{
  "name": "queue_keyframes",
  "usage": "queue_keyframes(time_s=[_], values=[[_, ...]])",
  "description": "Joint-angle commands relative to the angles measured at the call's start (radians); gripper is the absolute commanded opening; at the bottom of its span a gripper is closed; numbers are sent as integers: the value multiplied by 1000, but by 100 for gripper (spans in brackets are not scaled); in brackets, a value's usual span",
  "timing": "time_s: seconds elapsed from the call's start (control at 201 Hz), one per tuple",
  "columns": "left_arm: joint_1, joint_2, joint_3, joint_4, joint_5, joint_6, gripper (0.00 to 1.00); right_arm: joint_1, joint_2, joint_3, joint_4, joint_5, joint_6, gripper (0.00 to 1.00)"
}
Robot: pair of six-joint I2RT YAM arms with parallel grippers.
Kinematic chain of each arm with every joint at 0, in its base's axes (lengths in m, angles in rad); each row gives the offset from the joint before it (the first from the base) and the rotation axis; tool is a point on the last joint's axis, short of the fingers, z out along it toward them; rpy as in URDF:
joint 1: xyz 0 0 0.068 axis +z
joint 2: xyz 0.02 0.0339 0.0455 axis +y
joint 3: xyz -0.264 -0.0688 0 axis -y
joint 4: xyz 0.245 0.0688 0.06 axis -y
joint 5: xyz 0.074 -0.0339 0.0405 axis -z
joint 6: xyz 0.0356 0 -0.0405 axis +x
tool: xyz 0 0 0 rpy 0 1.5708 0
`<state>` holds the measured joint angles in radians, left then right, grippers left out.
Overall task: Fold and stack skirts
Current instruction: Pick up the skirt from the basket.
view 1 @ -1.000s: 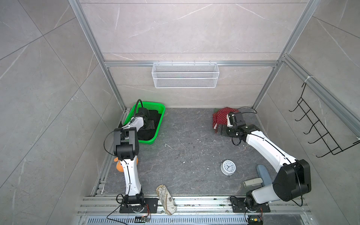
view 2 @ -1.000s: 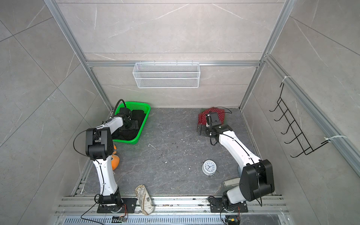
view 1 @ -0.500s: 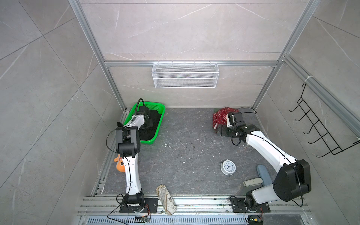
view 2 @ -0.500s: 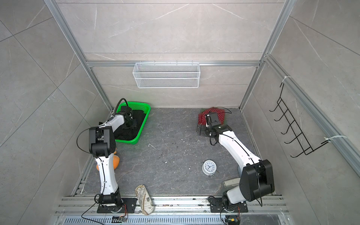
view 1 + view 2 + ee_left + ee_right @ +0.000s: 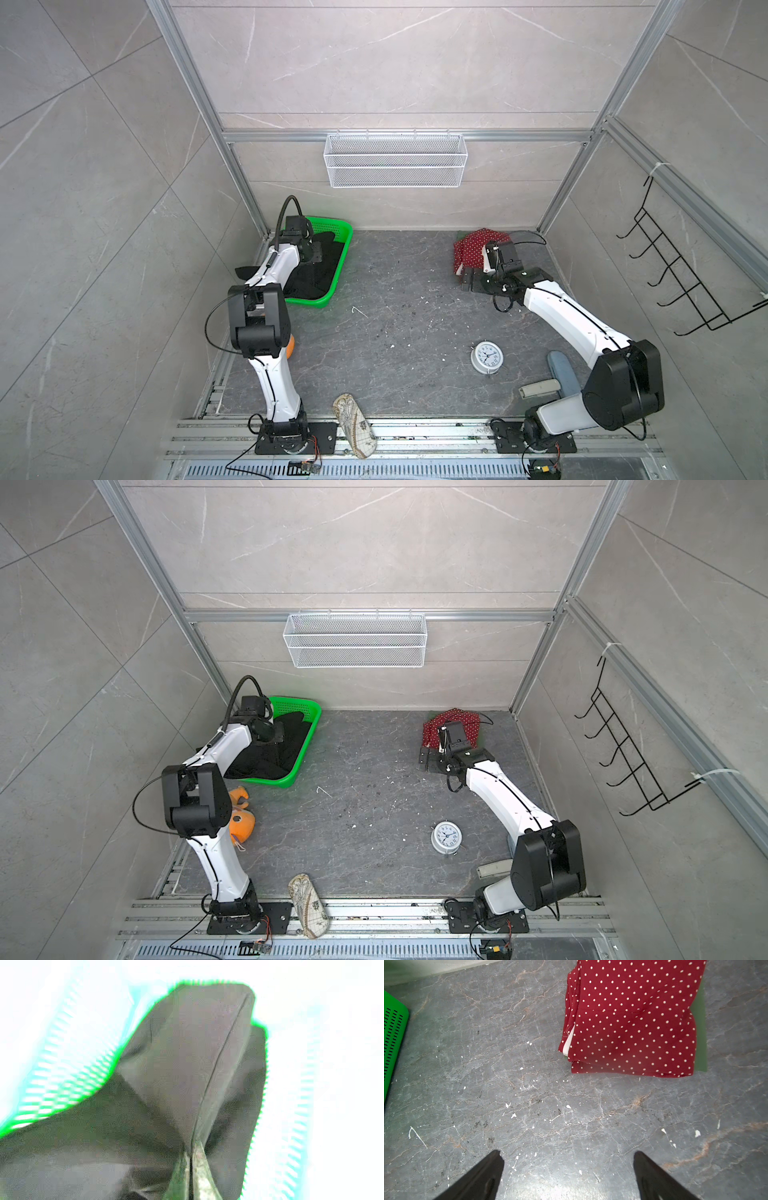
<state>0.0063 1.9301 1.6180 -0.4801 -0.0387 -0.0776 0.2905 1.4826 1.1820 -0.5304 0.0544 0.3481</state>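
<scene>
Left end effector [image 5: 190, 1154] is pinched together on a ridge of the black skirt [image 5: 187, 1053], which lies crumpled in the basket [image 5: 330, 227]. Right end effector [image 5: 569, 1156] is apart over bare counter [image 5: 529, 1095], near the folded red skirt [image 5: 633, 1022] stacked on the green skirt [image 5: 700, 1047]. We judge the cloth light, limp and slippery. Best gripped at hems or corners.

Three skirts: one black skirt [image 5: 316, 272], upper left in both top views; one red dotted skirt [image 5: 633, 1018]; one dark green skirt [image 5: 700, 1043], only an edge beside the red; one green basket [image 5: 341, 266], upper left; one orange plush toy [image 5: 241, 825], left; one alarm clock [image 5: 446, 836], lower right; one white wire basket [image 5: 355, 640], upper centre; two robot arms, left arm [image 5: 266, 332] and right arm [image 5: 569, 316].
</scene>
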Motion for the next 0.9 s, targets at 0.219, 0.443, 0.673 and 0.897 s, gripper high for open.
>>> queue_keyframes(time_s=[0.219,0.443,0.673,0.897], values=[[-2,-225,-54,103,121,-2,0,11,26,-5,23,-42,17,100],[-6,-392,-90,240,269,-54,0,15,35,-5,31,-44,11,100],[-15,-547,-135,381,416,-129,0,16,54,-9,49,-54,14,100],[-62,-637,-179,485,596,-179,0,15,68,-12,72,-66,25,100]])
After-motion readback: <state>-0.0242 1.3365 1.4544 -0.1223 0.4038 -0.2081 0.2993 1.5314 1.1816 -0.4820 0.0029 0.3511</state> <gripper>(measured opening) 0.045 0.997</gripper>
